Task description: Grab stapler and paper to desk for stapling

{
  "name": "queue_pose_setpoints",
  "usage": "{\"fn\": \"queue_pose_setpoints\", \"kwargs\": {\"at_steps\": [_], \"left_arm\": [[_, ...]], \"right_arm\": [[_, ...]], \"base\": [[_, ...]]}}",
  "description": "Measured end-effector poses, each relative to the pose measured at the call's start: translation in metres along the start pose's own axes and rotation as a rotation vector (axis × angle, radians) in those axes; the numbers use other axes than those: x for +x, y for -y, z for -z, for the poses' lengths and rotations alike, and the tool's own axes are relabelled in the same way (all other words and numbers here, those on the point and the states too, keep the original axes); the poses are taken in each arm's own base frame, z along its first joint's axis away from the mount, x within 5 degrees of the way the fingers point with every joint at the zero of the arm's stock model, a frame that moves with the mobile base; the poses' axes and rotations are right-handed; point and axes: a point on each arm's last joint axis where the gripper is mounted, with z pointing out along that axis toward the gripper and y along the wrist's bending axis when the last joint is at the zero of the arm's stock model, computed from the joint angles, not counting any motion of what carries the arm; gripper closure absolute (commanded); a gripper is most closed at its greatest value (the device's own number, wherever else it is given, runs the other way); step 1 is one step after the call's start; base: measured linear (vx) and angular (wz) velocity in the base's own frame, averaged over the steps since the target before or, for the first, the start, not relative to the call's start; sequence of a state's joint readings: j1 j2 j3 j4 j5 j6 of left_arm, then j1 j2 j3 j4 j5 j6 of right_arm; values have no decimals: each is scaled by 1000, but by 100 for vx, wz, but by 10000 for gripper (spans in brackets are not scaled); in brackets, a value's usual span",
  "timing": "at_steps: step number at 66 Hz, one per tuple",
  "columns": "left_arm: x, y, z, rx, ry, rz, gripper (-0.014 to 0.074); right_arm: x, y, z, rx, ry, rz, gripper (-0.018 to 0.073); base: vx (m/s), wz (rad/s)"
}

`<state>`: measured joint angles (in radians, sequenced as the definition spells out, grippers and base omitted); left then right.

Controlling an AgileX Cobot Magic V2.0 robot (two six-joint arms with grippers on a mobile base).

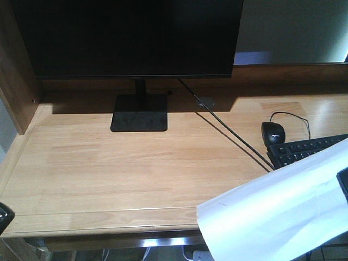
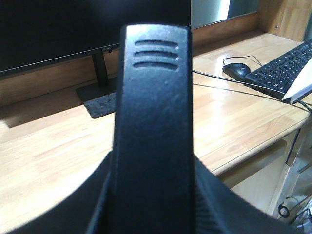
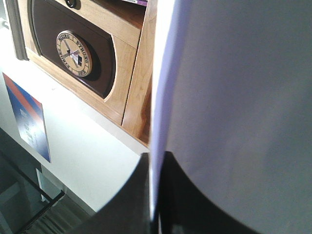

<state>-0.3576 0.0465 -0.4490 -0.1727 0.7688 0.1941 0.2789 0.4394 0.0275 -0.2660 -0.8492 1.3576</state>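
Two claws, both loaded. The right gripper (image 3: 155, 209) is clenched on the paper (image 3: 234, 97), whose edge runs down between its dark fingers at the bottom of the right wrist view. In the front view the sheet sags across the lower right corner, over the front edge of the desk (image 1: 136, 163) and not yet lying on it.

The left gripper (image 2: 153, 212) grasps the stapler (image 2: 153, 107), the ribbed black bar filling the middle of its view, off the wood.

The sheet would best go to the bare planks at centre, free edge down first, and be let go only once it lies flat. The stapler belongs beside it, not on it.

The keyboard (image 1: 304, 149), mouse (image 1: 273, 132) and two cables (image 1: 234, 130) crowd the right. The monitor (image 1: 130, 32) stands on its base at upper centre.
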Motion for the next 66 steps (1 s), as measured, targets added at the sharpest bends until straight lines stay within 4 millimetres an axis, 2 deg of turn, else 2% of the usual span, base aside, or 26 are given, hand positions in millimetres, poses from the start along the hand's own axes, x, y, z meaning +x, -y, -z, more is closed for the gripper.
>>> {"fn": "queue_pose_setpoints", "kwargs": {"at_steps": [66], "left_arm": [[-4,0,0,0,49,11,603]], "right_arm": [[0,0,0,0,0,0,561]], "base": [[0,0]]}}
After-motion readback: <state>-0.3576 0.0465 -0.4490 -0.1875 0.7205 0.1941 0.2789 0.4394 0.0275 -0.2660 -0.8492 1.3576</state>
